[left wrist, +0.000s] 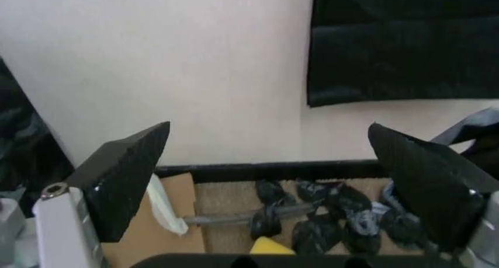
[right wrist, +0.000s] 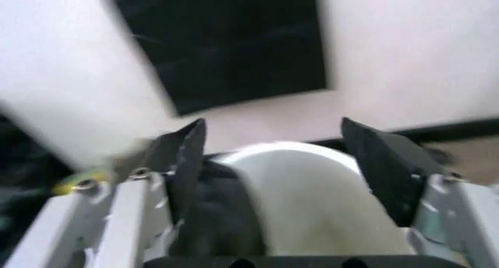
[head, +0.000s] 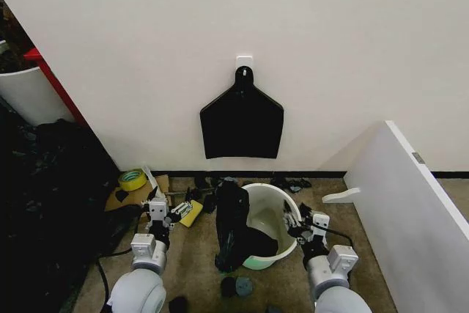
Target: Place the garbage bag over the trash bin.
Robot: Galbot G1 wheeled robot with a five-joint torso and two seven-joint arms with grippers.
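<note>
Head view: the round white plastic trash bin [head: 277,219] with a pale greenish inside stands on the brown floor, close to the white wall. The glossy, crinkled black plastic garbage bag [head: 233,226] hangs over the bin's left rim, part of it trailing down the outside to the floor and part lying inside the bin. The left gripper [head: 170,212] sits low, left of the bin and apart from the bag, jaws spread, nothing held. The right gripper [head: 296,219] is at the bin's right rim, jaws also spread and nothing between them. A flat fan-shaped bundle of black bags [head: 242,123] hangs from a white wall hook [head: 244,60] above the bin. A roll of yellow tape [head: 133,179] lies on cardboard to the left, and small black scraps [head: 290,182] lie along the baseboard.

Left wrist view: 2 black fingertips [left wrist: 128,177] stand wide apart with nothing between them. Beyond them are the wall, the lower edge of the hanging bundle [left wrist: 401,58] and black scraps [left wrist: 328,218] on the floor.

Right wrist view: 2 black fingers [right wrist: 187,163] stand wide apart, framing the bin's white rim [right wrist: 296,189]. The black bag [right wrist: 218,218] lies over the rim beside 1 finger; whether it touches that finger cannot be told.
</note>
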